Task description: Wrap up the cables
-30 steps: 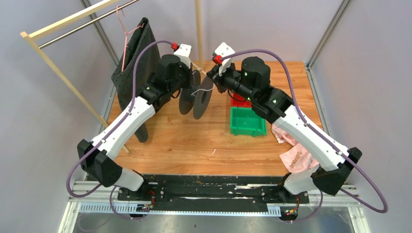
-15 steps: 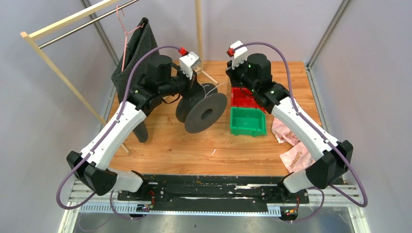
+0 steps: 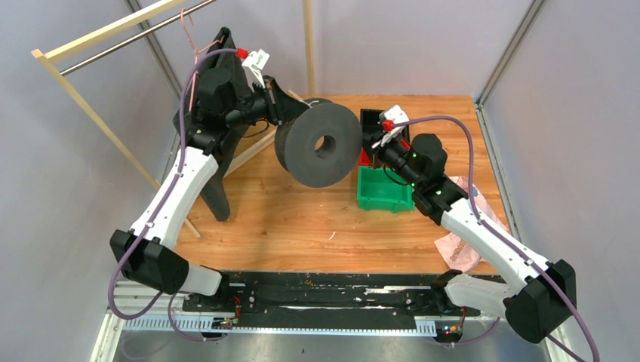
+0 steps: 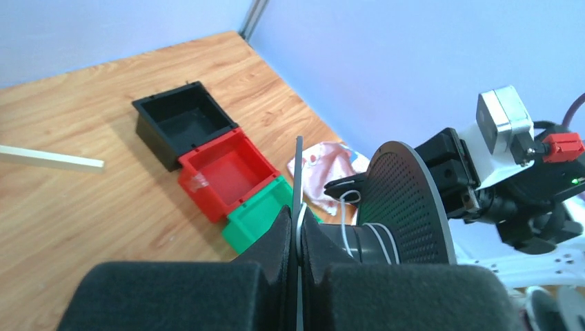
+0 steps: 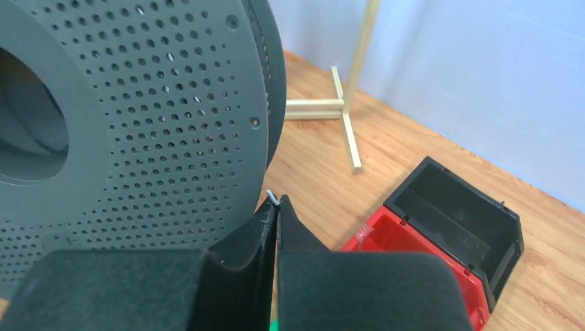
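The wooden table [image 3: 287, 219] carries a rack [image 3: 106, 29] at its far left, with a dark fabric [image 3: 220, 197] hanging from it.

A dark grey spool [image 3: 306, 154] is held up off the table near the middle. In the top view its perforated flange, with a round centre hole, faces the camera.

Right of the spool three bins sit in a row, touching. The black bin [image 4: 153, 134] is farthest from the arm bases, the red bin [image 4: 200, 200] is in the middle, and the green bin [image 4: 259, 221] is nearest. A pink cloth [image 3: 464, 245] lies at the right edge of the table, beside the right arm.

The left gripper [image 4: 298, 231] reaches in from the rack side. Its jaws are clamped on the thin edge of one spool flange, so it bears the spool.

The right gripper [image 5: 277, 207] sits just beside the other flange, above the red and black bins. Its jaws are pressed together on the cable [image 4: 376, 236], and a short grey tip pokes out between the fingers.

The cable is thin and white. A few turns lie around the spool's hub between the two flanges. From there a short loose loop runs out past the flange rim to the right gripper's tips.
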You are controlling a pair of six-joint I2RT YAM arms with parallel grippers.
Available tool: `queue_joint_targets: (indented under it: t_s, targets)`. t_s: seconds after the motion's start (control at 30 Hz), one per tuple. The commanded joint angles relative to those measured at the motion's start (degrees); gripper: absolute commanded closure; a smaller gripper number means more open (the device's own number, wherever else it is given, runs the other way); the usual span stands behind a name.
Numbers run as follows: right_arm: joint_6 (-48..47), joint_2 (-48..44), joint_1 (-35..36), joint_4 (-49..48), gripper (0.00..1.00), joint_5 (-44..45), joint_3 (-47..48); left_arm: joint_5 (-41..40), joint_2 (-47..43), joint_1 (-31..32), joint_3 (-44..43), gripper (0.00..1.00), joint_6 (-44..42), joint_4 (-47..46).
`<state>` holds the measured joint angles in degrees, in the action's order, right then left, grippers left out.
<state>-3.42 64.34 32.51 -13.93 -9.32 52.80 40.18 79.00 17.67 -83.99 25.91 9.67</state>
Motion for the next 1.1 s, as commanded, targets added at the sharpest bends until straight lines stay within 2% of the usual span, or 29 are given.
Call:
queue_joint_targets:
  t_s: [0.0,0.3,0.47,0.7,0.9,1.07]
  targets:
    - [4.61,-2.02,-0.17,-7.64,0.99,-4.30,-2.90,0.89,2.25,-0.60,-0.74,1.00,14.74,-8.42]
    - [4.06,-3.89,0.76,-9.79,0.99,-3.04,-7.13,-5.05,4.97,-1.48,-3.13,1.00,30.28,-8.37]
    - [4.03,-5.00,1.03,-11.68,0.99,-4.53,-8.21,-9.44,4.16,-2.03,-0.15,1.00,38.05,-8.46]
    - [0.30,-5.57,4.53,-9.53,0.99,0.04,-8.20,-20.78,-0.80,-1.96,7.01,1.00,45.85,-7.77]
    - [-5.35,-4.64,9.79,-7.43,0.99,4.47,-7.07,-29.81,-3.69,-1.06,8.76,1.00,51.55,-2.52]
    - [-6.75,-2.76,13.04,-7.68,0.99,6.29,-5.33,-34.64,-5.09,-0.18,9.16,1.00,51.99,0.84]
